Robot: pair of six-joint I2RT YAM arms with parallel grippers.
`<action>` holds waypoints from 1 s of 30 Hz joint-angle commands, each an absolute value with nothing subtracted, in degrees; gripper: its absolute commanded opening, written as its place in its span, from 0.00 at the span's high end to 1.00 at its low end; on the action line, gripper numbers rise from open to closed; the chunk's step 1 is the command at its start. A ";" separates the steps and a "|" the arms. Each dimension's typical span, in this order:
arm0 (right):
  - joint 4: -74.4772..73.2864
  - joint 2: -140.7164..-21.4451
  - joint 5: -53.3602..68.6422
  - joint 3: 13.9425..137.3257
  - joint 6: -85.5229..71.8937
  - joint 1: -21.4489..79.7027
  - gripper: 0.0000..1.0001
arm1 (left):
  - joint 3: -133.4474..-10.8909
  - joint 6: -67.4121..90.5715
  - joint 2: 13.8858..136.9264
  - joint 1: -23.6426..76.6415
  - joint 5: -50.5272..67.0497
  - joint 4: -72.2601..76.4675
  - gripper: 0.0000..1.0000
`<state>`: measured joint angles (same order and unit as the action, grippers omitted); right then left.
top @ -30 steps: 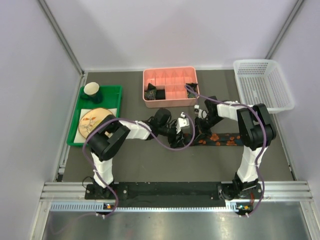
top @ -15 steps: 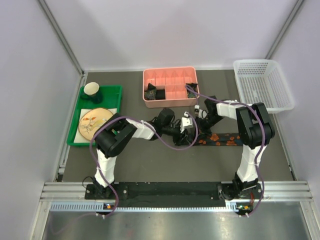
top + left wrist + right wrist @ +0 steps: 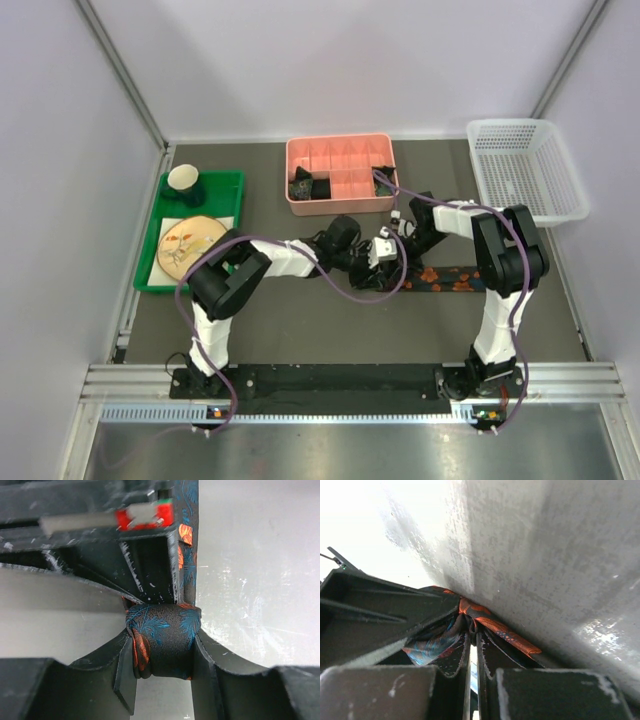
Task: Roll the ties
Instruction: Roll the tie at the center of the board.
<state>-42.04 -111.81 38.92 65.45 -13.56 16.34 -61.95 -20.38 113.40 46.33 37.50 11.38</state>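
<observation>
A black tie with red-orange blotches (image 3: 450,279) lies flat on the dark table, running right from the grippers. Its left end is wound into a small roll (image 3: 162,640). My left gripper (image 3: 162,655) is shut on that roll, one finger on each side. In the top view the left gripper (image 3: 385,258) sits at the tie's left end. My right gripper (image 3: 400,232) is just behind it. In the right wrist view the right gripper (image 3: 474,640) is closed, pinching a fold of the tie (image 3: 495,625) between its fingers.
A pink divided box (image 3: 340,150) at the back holds dark rolled ties (image 3: 305,185) in its front left. A green tray (image 3: 230,185) with a cup (image 3: 185,180) and a plate (image 3: 185,243) is at the left. A white basket (image 3: 525,170) is at the back right. Purple cables (image 3: 345,290) loop near the tie.
My left gripper has moved to the right along the tie with the roll in it. The visible flat length is shorter. My right gripper has stayed close to the roll.
</observation>
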 commanded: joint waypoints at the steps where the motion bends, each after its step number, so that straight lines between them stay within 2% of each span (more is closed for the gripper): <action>1: -36.64 -114.00 35.50 66.53 -12.13 17.76 0.97 | -64.51 -29.79 113.82 49.22 21.46 -6.66 0.95; 5: -41.64 -113.03 39.45 67.93 -10.73 15.82 0.87 | -67.84 -33.39 113.73 49.83 15.74 -15.72 0.99; 11: -48.33 -111.10 45.69 70.48 -6.33 11.69 0.80 | -75.57 -35.77 116.71 51.68 10.64 -28.45 1.00; 16: -51.06 -109.34 50.62 70.58 -3.61 9.93 0.67 | -78.05 -36.39 119.35 53.09 7.56 -32.52 1.00; 25: -45.45 -110.21 55.63 66.62 -7.47 11.25 0.64 | -80.68 -35.51 121.90 53.35 6.94 -33.40 0.98; 30: -42.54 -112.32 55.46 67.23 -8.44 13.09 0.67 | -80.68 -35.77 122.43 53.35 6.94 -33.40 0.97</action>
<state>-45.93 -111.83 53.36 66.37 -7.75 11.33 -82.89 -34.48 117.27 54.08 13.41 -24.97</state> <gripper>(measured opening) 0.347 0.432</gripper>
